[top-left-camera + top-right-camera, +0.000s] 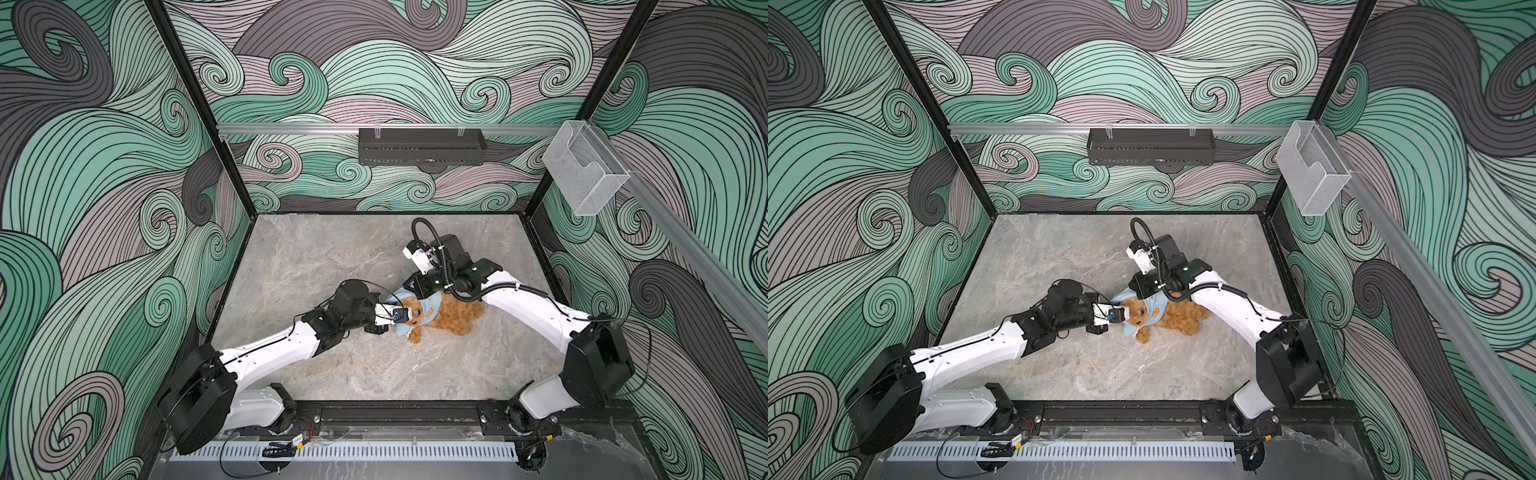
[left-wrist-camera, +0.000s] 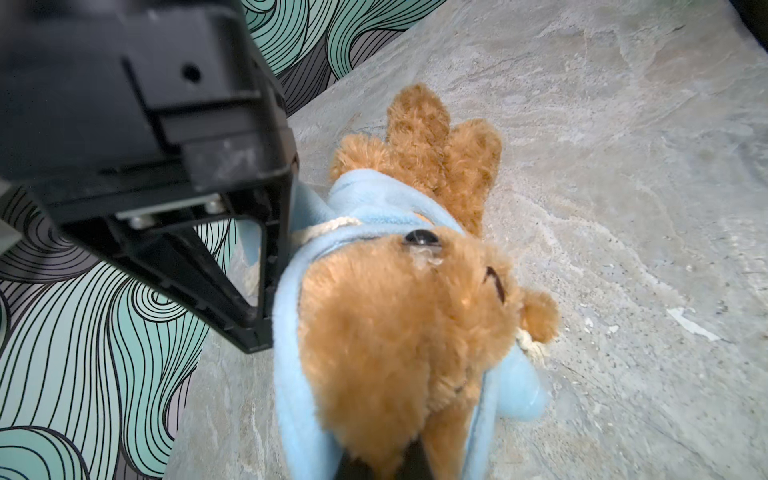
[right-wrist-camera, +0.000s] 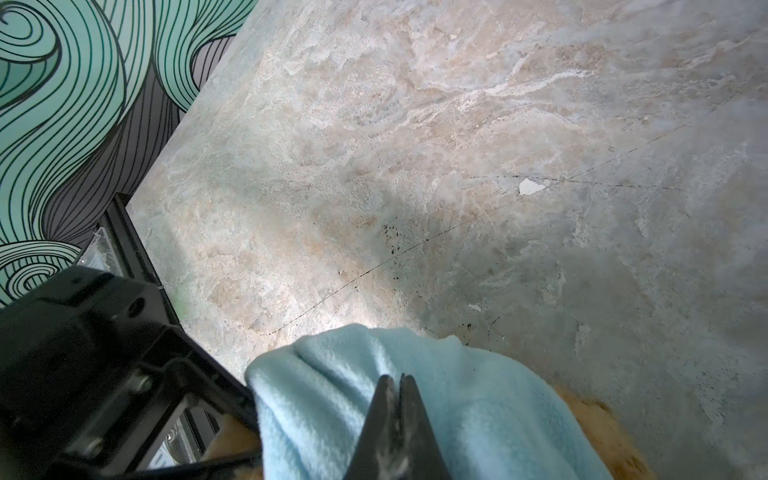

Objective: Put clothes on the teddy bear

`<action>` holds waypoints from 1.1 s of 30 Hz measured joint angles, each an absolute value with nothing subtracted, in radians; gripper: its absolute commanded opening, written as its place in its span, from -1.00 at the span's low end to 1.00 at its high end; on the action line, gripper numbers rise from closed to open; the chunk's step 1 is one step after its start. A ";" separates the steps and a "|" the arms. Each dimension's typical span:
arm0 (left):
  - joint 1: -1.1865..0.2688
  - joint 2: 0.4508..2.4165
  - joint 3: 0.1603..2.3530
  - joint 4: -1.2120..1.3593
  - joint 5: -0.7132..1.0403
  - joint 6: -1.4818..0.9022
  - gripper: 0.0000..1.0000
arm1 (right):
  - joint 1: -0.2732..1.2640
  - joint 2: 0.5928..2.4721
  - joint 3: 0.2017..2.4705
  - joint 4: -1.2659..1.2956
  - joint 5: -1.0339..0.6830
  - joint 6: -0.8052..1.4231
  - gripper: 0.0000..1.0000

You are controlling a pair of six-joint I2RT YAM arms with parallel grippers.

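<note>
The teddy bear, golden-brown and curly, lies on its back at the middle of the table with its head to the left. A light blue shirt is bunched round its head and neck. My left gripper is at the crown of the head, shut on the fur there. My right gripper comes down from behind the head. Its jaws are pressed together on a fold of the shirt. It also shows in the left wrist view, against the shirt's edge.
Bare marble table surrounds the bear. A black basket hangs on the back wall rail, and a white wire-mesh bin on the right rail. Patterned walls close in three sides.
</note>
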State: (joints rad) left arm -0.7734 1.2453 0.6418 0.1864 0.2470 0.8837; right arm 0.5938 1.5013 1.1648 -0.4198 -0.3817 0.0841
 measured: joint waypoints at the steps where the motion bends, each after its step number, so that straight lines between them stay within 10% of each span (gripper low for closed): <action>1: -0.776 1.244 0.642 0.184 0.247 0.884 -1.00 | 0.586 1.472 1.152 -0.414 -0.383 0.065 -0.56; 8: -0.780 1.239 0.642 0.178 0.247 0.889 -1.00 | 0.563 1.291 1.063 -0.355 -0.474 -0.043 -0.01; 19: -0.780 1.239 0.642 0.171 0.247 0.891 -1.00 | 0.603 1.393 1.063 -0.411 -0.526 -0.202 0.24; 33: -0.783 1.239 0.642 0.150 0.241 0.910 -1.00 | 0.624 1.481 1.130 -0.439 -0.398 -0.157 -0.82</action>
